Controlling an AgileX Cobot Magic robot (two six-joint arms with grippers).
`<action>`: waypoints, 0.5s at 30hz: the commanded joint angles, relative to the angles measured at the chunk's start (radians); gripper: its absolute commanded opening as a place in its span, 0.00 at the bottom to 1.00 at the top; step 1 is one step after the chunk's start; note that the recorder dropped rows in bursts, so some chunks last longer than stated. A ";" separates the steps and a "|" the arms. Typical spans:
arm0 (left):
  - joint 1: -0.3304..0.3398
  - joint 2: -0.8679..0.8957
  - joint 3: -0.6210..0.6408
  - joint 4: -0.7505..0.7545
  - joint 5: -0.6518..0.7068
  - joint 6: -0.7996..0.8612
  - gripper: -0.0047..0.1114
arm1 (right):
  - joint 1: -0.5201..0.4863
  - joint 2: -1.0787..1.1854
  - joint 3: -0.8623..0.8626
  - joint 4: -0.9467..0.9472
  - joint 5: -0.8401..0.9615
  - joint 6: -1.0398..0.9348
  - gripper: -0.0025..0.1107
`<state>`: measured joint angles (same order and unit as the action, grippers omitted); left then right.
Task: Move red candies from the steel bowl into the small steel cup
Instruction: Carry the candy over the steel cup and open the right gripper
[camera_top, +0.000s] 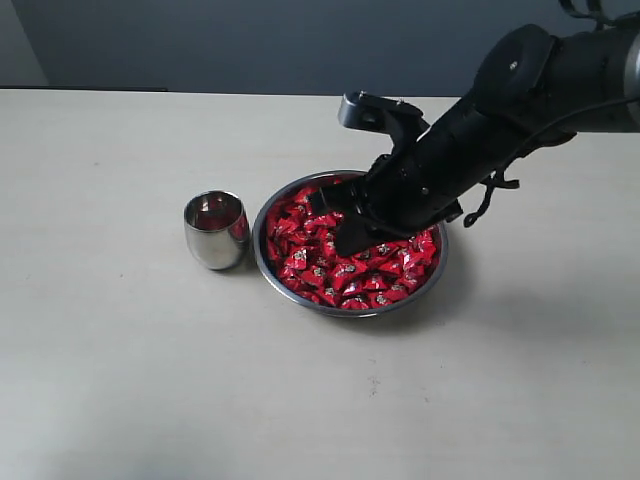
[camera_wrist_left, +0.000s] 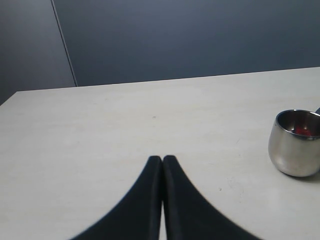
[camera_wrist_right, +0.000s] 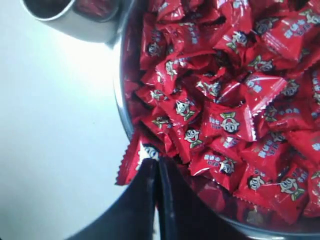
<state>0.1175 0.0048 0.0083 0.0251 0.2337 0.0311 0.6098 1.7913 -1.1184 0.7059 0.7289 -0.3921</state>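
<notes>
The right arm slants across the far right part of the bowl, hiding that stretch of rim and the candies under it. In the exterior view the claw tips are over the candies and can be made out. The right wrist view shows the right claw clenched, its two fingers pressed together with only a hairline between them. One candy sits right at the tips, over the line of the rim. Whether a wrapper edge is pinched there I cannot tell.

The rest of the candies fill the bowl nearly to the rim in a loose red heap. The cup stands upright just beside the bowl, on its left in the exterior view. The gap is too narrow to tell whether they touch. Some red shows inside the cup, though whether it is a candy or a reflection is unclear. In the left wrist view the frame cuts off the cup's side.

The left claw is out of sight in the exterior view. Its own camera shows it clenched on nothing, over bare table and well apart from the cup.

Open tabletop spreads wide left of the cup and in front of the bowl. The table's far edge meets a dark wall.
</notes>
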 joint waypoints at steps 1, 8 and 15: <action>0.002 -0.005 -0.008 0.002 -0.002 -0.002 0.04 | -0.003 -0.044 -0.006 0.003 0.007 0.001 0.01; 0.002 -0.005 -0.008 0.002 -0.002 -0.002 0.04 | -0.003 -0.001 -0.041 0.130 -0.071 0.001 0.01; 0.002 -0.005 -0.008 0.002 -0.002 -0.002 0.04 | 0.042 0.160 -0.304 0.105 0.017 0.001 0.01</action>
<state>0.1175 0.0048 0.0083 0.0251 0.2337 0.0311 0.6328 1.9014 -1.3354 0.8209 0.7210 -0.3897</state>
